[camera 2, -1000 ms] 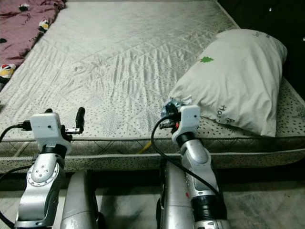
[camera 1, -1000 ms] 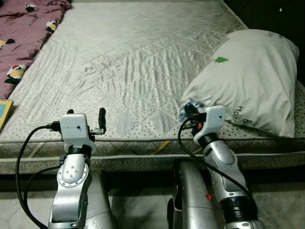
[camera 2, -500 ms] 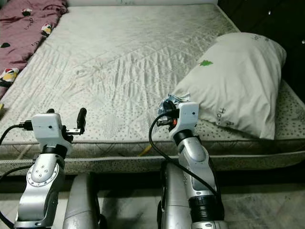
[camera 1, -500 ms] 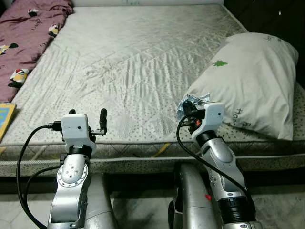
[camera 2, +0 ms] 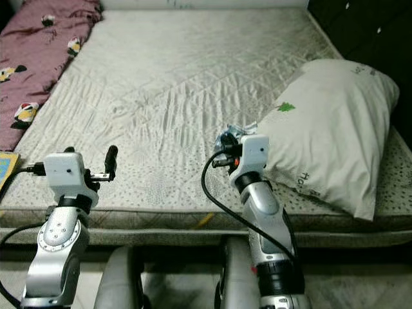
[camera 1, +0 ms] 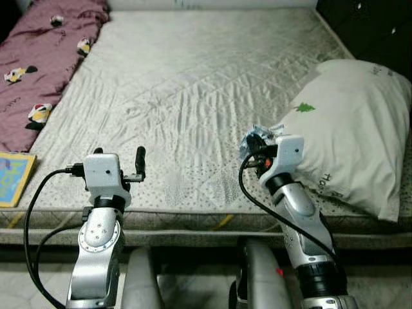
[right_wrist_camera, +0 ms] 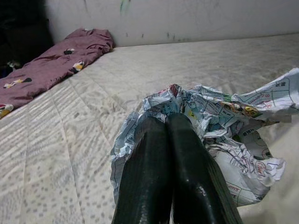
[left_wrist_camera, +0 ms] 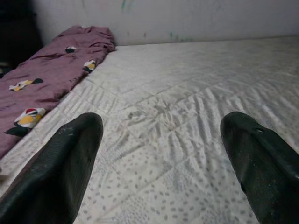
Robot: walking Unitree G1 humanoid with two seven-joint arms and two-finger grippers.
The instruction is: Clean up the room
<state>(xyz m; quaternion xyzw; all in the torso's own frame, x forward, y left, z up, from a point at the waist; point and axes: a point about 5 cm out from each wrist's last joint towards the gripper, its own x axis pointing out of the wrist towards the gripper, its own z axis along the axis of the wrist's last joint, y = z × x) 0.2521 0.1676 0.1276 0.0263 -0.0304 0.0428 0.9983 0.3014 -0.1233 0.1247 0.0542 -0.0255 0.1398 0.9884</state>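
Observation:
My right gripper (camera 1: 248, 147) is shut on a crumpled printed paper (right_wrist_camera: 219, 126), held well above the bare mattress (camera 1: 193, 84) near its front edge, beside the white pillow (camera 1: 351, 145). The wrist view shows both black fingers (right_wrist_camera: 173, 168) pressed together with the paper (camera 1: 257, 136) bunched around their tips. My left gripper (camera 1: 118, 154) is open over the front left part of the mattress, its fingers (left_wrist_camera: 65, 158) wide apart with nothing between them.
A maroon blanket with cartoon prints (camera 1: 45, 84) lies along the bed's left side. A yellow and blue book (camera 1: 13, 177) rests at the front left corner. Dark furniture (camera 1: 380, 26) stands at the back right. The floor (camera 1: 38, 283) runs below the bed edge.
The whole view has shifted right and down as the camera moved. My right gripper still holds the paper, and the left arm has moved up a little.

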